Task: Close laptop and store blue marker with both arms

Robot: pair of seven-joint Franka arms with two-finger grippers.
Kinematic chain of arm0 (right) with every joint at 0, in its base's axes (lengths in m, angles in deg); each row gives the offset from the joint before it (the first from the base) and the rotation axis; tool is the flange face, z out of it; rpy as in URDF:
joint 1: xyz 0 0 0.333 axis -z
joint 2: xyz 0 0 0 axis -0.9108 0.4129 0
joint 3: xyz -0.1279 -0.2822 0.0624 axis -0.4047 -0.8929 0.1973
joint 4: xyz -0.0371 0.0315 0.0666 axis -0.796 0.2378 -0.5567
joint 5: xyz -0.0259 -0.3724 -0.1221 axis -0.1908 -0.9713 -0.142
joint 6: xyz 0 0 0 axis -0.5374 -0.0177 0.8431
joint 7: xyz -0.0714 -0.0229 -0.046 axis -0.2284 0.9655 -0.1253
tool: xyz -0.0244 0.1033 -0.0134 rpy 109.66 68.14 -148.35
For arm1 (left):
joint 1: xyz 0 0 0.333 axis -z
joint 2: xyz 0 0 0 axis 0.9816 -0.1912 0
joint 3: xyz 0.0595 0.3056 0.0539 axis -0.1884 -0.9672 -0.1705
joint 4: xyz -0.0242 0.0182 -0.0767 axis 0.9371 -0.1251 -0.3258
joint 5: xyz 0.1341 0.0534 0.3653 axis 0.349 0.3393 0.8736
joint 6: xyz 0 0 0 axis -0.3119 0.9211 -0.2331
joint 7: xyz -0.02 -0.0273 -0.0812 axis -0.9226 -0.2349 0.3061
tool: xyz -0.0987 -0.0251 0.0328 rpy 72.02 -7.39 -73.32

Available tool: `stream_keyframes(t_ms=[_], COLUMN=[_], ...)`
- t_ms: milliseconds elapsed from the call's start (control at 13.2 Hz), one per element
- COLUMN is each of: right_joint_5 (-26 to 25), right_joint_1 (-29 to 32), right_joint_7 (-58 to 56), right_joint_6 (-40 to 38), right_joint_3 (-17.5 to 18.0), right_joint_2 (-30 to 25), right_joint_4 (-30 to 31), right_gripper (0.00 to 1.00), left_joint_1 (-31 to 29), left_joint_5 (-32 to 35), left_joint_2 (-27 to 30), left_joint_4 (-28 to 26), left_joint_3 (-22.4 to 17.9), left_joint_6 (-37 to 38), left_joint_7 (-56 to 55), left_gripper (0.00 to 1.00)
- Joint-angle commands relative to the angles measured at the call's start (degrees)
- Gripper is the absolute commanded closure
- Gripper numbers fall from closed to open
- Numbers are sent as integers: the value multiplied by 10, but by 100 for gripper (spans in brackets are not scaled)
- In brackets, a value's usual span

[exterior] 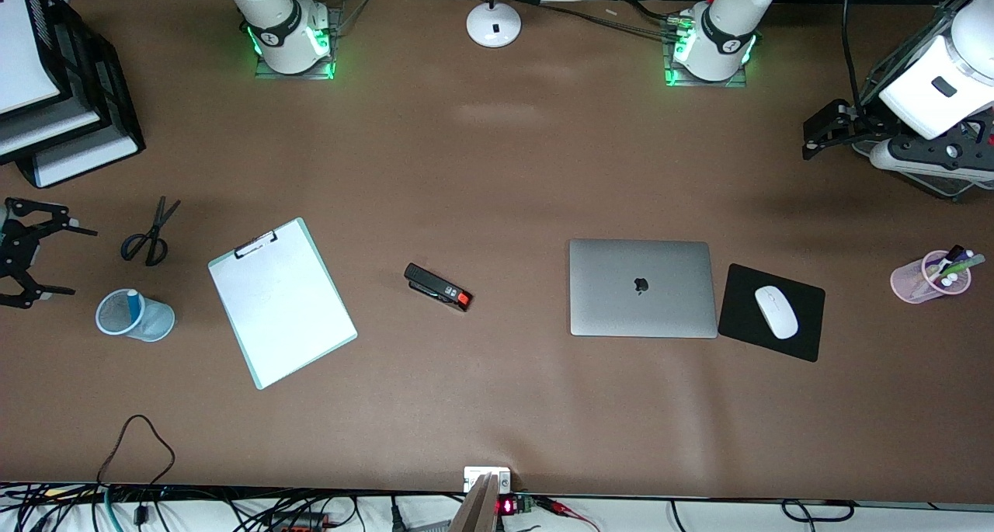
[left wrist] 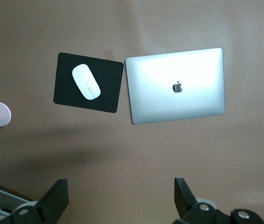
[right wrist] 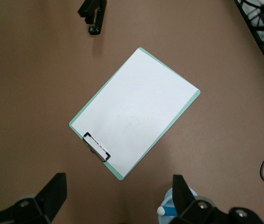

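Observation:
The silver-grey laptop lies closed, lid down with its apple logo up, beside the mouse pad; it also shows in the left wrist view. The blue marker stands in a light-blue mesh cup near the right arm's end of the table; the right wrist view shows its white cap and blue body. My left gripper is open and empty, up in the air at the left arm's end. My right gripper is open and empty, high above the blue cup.
A black mouse pad carries a white mouse. A pink cup of markers lies near the left arm's end. A stapler, a clipboard, scissors, stacked paper trays and a lamp base are also on the table.

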Motion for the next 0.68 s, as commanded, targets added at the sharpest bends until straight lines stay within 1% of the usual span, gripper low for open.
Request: stream_keyframes(t_ms=[0, 227, 303, 455, 606], right_joint_5=[-26, -33, -46, -70, -77], right_joint_1=[-27, -45, -53, -65, -70], right_joint_7=[119, 300, 350, 437, 512], right_joint_6=[10, 9, 9, 2, 2], right_joint_3=[-1, -1, -1, -1, -1], right_joint_2=[-40, -75, -84, -99, -111], right_joint_4=[36, 79, 88, 103, 122], right_gripper=[0, 0, 0, 0, 0], left_joint_1=[0, 0, 0, 0, 0], left_joint_5=[-4, -4, -4, -4, -5], left_joint_2=[3, 3, 3, 3, 3], left_joint_4=[-1, -1, -1, -1, -1], left_joint_3=[0, 0, 0, 0, 0], left_joint_6=[2, 4, 4, 4, 4], left_joint_7=[9, 9, 9, 9, 9], left_gripper=[0, 0, 0, 0, 0])
